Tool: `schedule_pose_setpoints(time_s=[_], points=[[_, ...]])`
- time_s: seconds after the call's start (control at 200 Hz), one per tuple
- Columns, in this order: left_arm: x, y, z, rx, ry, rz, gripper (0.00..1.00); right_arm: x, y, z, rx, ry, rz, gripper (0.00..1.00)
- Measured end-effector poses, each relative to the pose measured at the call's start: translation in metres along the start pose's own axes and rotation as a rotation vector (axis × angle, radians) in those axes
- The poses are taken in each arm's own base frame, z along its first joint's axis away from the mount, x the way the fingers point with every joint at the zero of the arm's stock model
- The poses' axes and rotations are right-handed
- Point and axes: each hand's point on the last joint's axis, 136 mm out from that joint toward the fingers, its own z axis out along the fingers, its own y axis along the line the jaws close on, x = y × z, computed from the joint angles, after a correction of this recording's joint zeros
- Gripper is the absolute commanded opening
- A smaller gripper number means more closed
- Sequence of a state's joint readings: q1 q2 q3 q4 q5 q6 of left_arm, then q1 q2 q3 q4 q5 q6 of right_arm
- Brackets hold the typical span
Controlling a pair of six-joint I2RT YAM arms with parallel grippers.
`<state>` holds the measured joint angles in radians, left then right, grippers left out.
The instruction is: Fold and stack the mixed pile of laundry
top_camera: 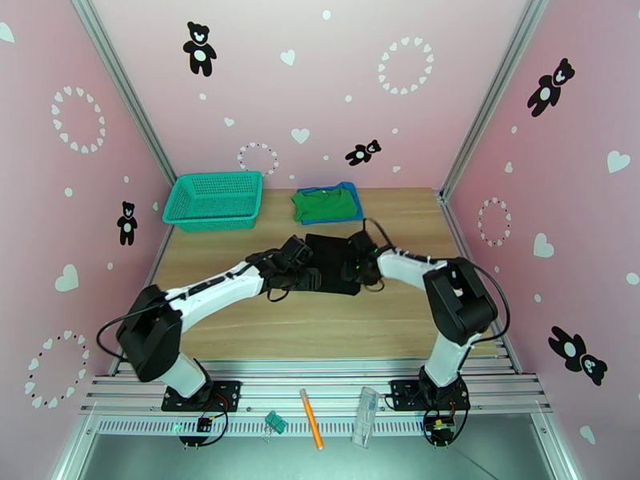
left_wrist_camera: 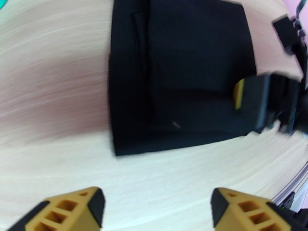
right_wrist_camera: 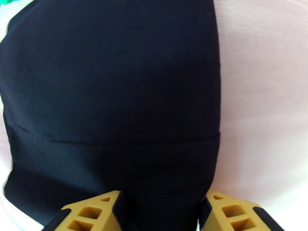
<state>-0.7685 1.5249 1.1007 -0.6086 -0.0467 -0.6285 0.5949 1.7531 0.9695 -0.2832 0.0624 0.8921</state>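
Left tool (left_wrist_camera: 156, 203) hangs released over the table (left_wrist_camera: 50, 74), beside the folded black garment (left_wrist_camera: 181, 70). Right tool (right_wrist_camera: 161, 208) straddles that garment's edge; whether it grips is unclear.

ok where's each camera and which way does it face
top external: above, behind the robot, looking down at the table; left arm, right arm show.
left wrist: on the left arm, facing the black garment; left gripper below, right gripper at right.
right wrist: on the right arm, over the black garment; right gripper below.
shared: black garment, all three.
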Motion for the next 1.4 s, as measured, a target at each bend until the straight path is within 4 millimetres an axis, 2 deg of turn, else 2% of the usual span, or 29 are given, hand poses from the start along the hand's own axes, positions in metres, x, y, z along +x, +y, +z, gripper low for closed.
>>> schedule_pose_setpoints(time_s=[0.14, 0.235, 0.31, 0.345, 0.385, 0.415, 0.501, 0.586, 0.696, 0.801, 0.901, 1.046, 1.141, 1.196, 1.326, 1.401], points=[[0.012, 0.015, -0.022, -0.011, -0.014, -0.038, 0.91, 0.028, 0.044, -0.006, -0.055, -0.021, 0.030, 0.54], [0.024, 0.025, -0.022, -0.028, 0.006, -0.064, 0.92, 0.030, 0.064, -0.015, -0.076, -0.028, 0.027, 0.56], [0.032, 0.032, -0.016, -0.048, 0.028, -0.080, 0.93, 0.015, 0.073, -0.025, -0.075, -0.061, 0.019, 0.63], [0.034, 0.033, -0.014, -0.055, 0.037, -0.086, 0.93, 0.007, 0.074, -0.031, -0.066, -0.079, -0.001, 0.71], [0.036, 0.033, -0.010, -0.059, 0.045, -0.092, 0.92, -0.001, 0.074, -0.039, -0.055, -0.093, -0.035, 0.74], [0.037, 0.034, -0.007, -0.062, 0.051, -0.098, 0.92, -0.007, 0.073, -0.046, -0.047, -0.101, -0.065, 0.81], [0.040, 0.033, 0.005, -0.067, 0.075, -0.116, 0.93, -0.026, 0.070, -0.066, -0.040, -0.104, -0.158, 0.83], [0.042, 0.031, 0.017, -0.063, 0.089, -0.145, 0.93, -0.057, 0.065, -0.084, -0.058, -0.089, -0.281, 0.85], [0.037, 0.027, 0.026, -0.046, 0.081, -0.190, 0.93, -0.098, 0.057, -0.092, -0.071, -0.076, -0.428, 0.86], [0.027, 0.026, 0.031, -0.028, 0.053, -0.240, 0.92, -0.118, 0.057, -0.076, -0.083, -0.032, -0.576, 0.86], [0.016, 0.030, 0.040, -0.014, 0.026, -0.295, 0.93, -0.125, 0.063, -0.045, -0.117, 0.031, -0.690, 0.86], [0.006, 0.049, 0.061, -0.045, 0.022, -0.361, 0.93, -0.130, 0.069, 0.005, -0.174, 0.108, -0.758, 0.86], [0.008, 0.062, 0.076, -0.082, 0.043, -0.386, 0.93, -0.125, 0.065, 0.028, -0.190, 0.153, -0.757, 0.84], [0.006, 0.066, 0.080, -0.093, 0.053, -0.395, 0.93, -0.119, 0.062, 0.035, -0.194, 0.179, -0.745, 0.82], [-0.011, 0.059, 0.085, -0.073, 0.038, -0.384, 0.93, -0.100, 0.052, 0.048, -0.196, 0.215, -0.681, 0.81], [-0.021, 0.058, 0.092, -0.073, 0.040, -0.370, 0.92, -0.093, 0.049, 0.040, -0.201, 0.193, -0.623, 0.81]])
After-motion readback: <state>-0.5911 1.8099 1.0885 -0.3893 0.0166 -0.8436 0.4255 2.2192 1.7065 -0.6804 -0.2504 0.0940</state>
